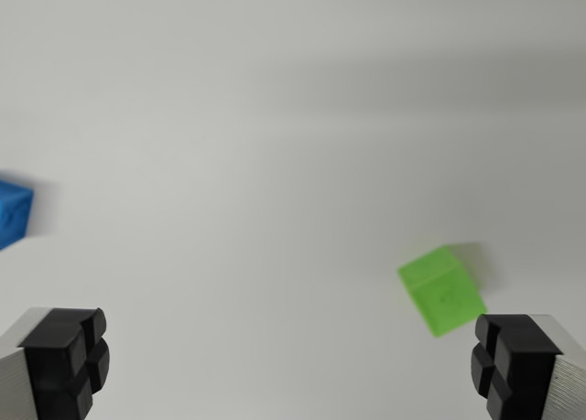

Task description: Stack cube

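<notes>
Wrist cam is a bit blurry here. The gripper (291, 360) has its black-padded fingers (66, 358) spread wide apart with nothing between them, one in each bottom corner of the shot. The green cube (441, 290) sits on the plain white desk (275, 118), tilted, just beside the finger on the wrist view's right. The blue cube (13, 211) is well apart from it, cut off at the wrist view's left edge.

The claw (289, 365) is spread wide, both black-padded fingers (66, 358) holding nothing.
</notes>
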Robot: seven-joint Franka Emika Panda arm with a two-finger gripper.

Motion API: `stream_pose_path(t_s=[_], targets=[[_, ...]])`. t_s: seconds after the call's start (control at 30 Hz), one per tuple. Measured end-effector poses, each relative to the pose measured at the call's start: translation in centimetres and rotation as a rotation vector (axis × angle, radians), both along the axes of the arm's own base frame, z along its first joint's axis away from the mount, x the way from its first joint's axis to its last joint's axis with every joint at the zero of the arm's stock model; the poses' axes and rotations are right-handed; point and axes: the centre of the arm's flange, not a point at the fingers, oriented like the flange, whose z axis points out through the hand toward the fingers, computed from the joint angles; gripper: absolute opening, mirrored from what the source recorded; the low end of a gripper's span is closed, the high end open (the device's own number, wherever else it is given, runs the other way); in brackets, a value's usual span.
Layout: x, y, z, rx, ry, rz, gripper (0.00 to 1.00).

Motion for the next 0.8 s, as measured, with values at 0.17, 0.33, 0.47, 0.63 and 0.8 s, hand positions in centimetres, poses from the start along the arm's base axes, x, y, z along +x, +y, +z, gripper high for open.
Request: stream_pose_path(t_s=[0.17,0.33,0.47,0.63,0.8], targets=[[-0.4,-0.4,-0.8,-0.002,0.003,0.017,1.00],[-0.8,-0.8,-1.6,-0.004,0.006,0.035,1.00],[-1.2,-1.2,-2.4,-0.006,0.009,0.052,1.00],[-1.6,-1.7,-3.3,-0.008,0.012,0.073,1.00],[-2.3,-2.4,-4.6,-0.009,0.018,0.100,1.00]])
